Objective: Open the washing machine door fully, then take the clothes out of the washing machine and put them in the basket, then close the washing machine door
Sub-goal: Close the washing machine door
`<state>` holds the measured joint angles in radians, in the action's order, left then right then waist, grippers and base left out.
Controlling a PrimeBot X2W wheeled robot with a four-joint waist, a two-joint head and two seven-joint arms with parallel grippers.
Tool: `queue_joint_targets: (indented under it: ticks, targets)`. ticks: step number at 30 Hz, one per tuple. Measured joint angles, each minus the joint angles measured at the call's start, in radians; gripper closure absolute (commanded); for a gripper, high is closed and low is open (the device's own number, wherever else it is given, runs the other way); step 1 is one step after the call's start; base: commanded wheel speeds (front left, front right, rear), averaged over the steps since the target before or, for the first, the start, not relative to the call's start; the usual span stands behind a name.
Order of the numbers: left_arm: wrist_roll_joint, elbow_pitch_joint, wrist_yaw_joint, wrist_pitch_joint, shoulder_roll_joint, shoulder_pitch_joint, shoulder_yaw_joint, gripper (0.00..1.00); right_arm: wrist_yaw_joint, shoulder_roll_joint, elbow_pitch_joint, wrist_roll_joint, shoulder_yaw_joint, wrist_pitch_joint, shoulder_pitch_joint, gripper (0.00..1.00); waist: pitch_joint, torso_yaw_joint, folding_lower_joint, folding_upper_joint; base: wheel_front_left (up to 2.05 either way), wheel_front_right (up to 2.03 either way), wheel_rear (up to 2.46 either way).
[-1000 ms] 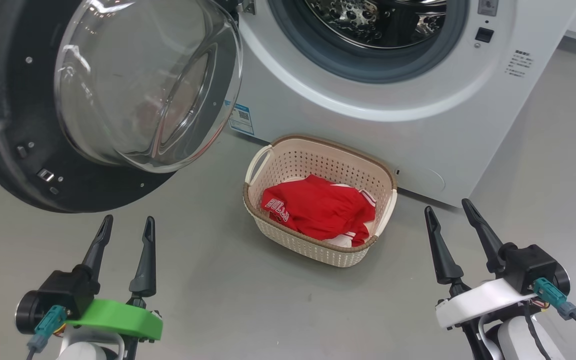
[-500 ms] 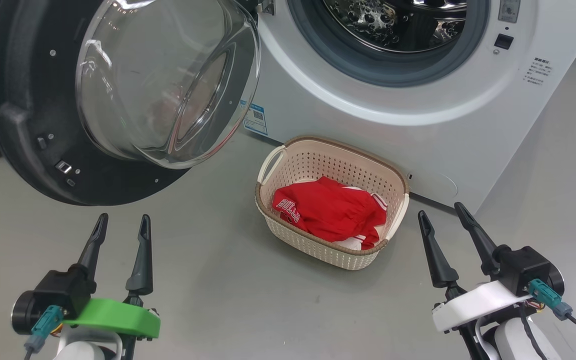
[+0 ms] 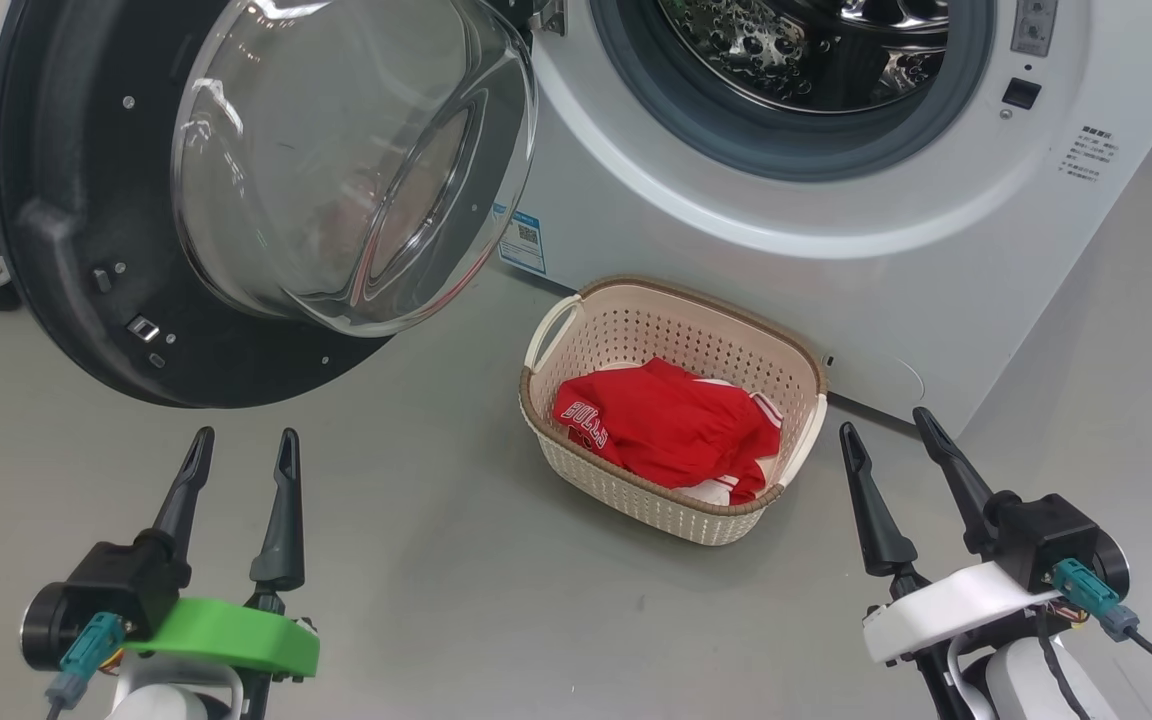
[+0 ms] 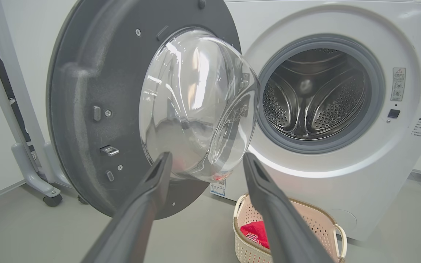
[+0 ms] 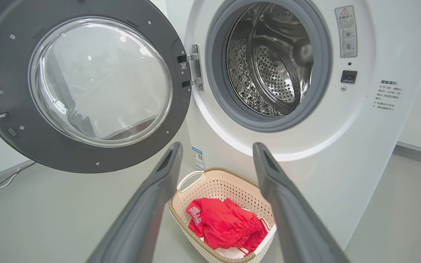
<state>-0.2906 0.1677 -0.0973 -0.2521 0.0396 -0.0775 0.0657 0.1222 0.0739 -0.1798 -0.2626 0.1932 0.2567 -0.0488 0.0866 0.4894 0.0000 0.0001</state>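
Note:
The washing machine (image 3: 896, 290) stands ahead with its door (image 3: 86, 300) swung wide open to the left, glass bowl (image 3: 336, 170) bulging toward me. Its steel drum (image 5: 272, 62) looks bare inside. The cream basket (image 3: 636, 480) sits on the floor against the machine's front, holding the red clothes (image 3: 671, 430) with white trim. My left gripper (image 3: 244, 450) hangs open low at the left, below the door. My right gripper (image 3: 888, 428) is open at the lower right, just right of the basket. Neither holds anything.
Grey floor spreads between my grippers and the basket. A white frame on castors (image 4: 31, 171) stands left of the door. A blue sticker (image 3: 524, 240) marks the machine's lower left corner.
The head camera has shifted, so door, machine and basket sit slightly further right in view. Both grippers stay open and about where they were.

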Motion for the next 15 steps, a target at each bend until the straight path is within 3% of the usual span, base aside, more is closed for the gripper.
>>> queue_joint_targets:
  ticks: [15]
  targets:
    - [0.0,-0.009,0.0,0.0,0.0,0.002,0.0,0.0,0.0,0.0,-0.004,-0.001,0.0,0.0,-0.002,0.0,-0.001,-0.009,0.0,0.0,0.0,0.0,0.0]
